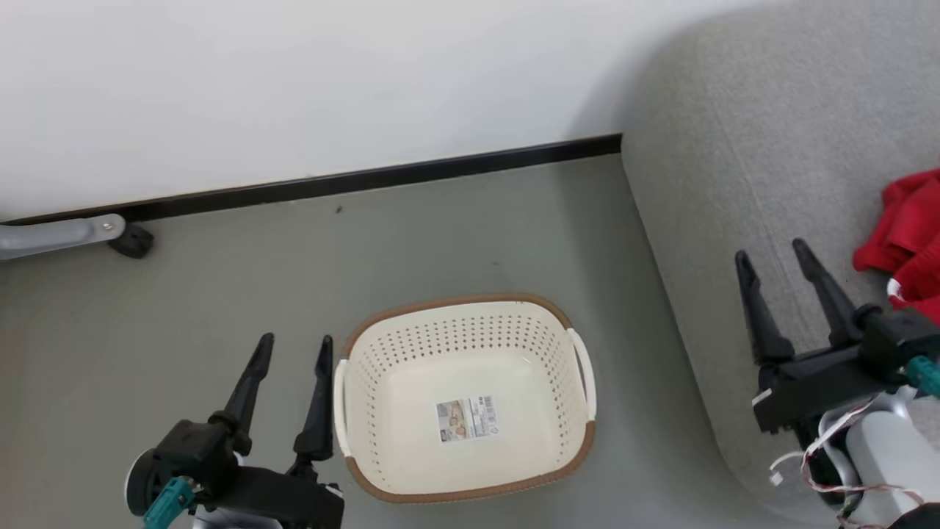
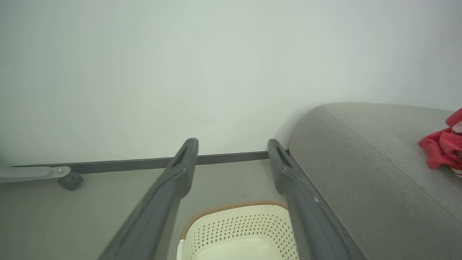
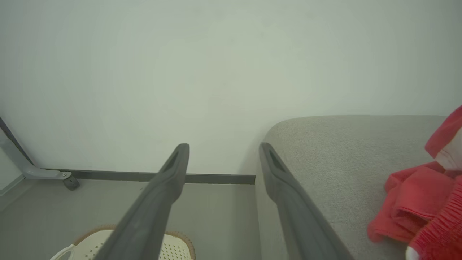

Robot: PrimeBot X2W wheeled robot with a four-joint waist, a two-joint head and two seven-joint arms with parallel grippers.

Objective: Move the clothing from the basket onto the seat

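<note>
The cream perforated basket (image 1: pixel 382 353) with a brown rim stands on the floor, holding nothing but the barcode label (image 1: pixel 466 419) on its bottom. Red clothing (image 1: pixel 905 235) with white trim lies on the grey seat (image 1: pixel 764 147) at the right edge; it shows too in the left wrist view (image 2: pixel 443 146) and the right wrist view (image 3: pixel 418 202). My left gripper (image 1: pixel 295 345) is open, just left of the basket. My right gripper (image 1: pixel 772 254) is open above the seat's left part, a little left of the clothing, with nothing between its fingers.
A white wall with a black skirting board (image 1: pixel 352 180) runs along the back. A grey metal leg with a black caster (image 1: pixel 132 241) stands at the far left by the wall. Grey floor (image 1: pixel 220 279) lies around the basket.
</note>
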